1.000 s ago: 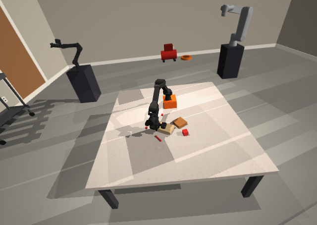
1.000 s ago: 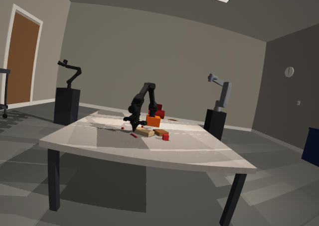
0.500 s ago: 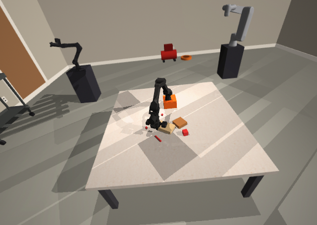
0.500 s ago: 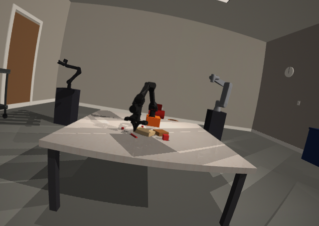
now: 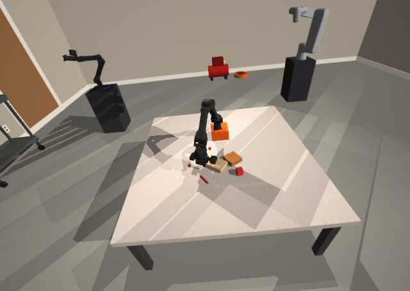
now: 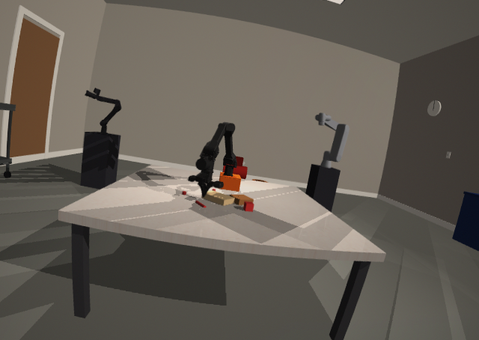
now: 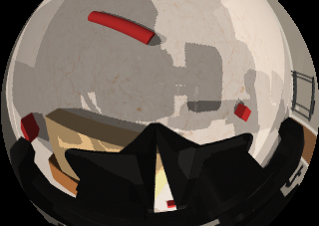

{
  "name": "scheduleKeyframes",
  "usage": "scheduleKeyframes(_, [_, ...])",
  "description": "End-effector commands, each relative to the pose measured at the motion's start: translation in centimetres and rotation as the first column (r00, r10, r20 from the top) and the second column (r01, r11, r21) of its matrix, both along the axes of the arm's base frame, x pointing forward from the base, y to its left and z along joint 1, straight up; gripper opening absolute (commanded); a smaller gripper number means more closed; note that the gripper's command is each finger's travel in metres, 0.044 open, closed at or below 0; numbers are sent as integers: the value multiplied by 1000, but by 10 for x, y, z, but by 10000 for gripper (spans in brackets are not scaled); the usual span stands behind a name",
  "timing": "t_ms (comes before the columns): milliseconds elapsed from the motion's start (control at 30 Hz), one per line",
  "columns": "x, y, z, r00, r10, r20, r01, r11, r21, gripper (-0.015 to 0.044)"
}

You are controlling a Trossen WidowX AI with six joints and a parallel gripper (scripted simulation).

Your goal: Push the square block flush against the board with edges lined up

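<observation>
The pale tan board [image 5: 218, 166] [image 6: 220, 199] [image 7: 75, 136] lies flat near the table's middle. The brown square block [image 5: 232, 157] [image 6: 242, 198] lies just right of it, turned at an angle, with a corner close to the board's far end. I cannot tell whether they touch. My gripper [image 5: 202, 163] [image 6: 203, 192] [image 7: 155, 126] is shut and empty, low at the table top, against the board's left end. In the wrist view the board shows at the lower left beside the fingers.
A red cube [image 5: 239, 170] [image 6: 248, 206] sits right of the board. A red stick [image 5: 204, 179] [image 6: 200, 204] [image 7: 123, 27] lies in front of the gripper. Small red bits [image 5: 189, 165] [image 7: 242, 111] lie nearby. The arm's orange base [image 5: 220, 131] [image 6: 230, 182] stands behind.
</observation>
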State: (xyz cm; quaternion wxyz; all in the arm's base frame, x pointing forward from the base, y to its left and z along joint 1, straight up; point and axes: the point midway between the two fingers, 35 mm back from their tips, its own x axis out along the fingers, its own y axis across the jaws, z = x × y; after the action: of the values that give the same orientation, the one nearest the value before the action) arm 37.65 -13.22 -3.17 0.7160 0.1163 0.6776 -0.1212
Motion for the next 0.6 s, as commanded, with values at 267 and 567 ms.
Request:
scheduleKeyframes(267, [-13, 10, -5, 1000, -1, -16, 1, 1000, 10, 0])
scheduleKeyframes(567, [-20, 15, -5, 1000, -1, -17, 1, 1000, 11, 0])
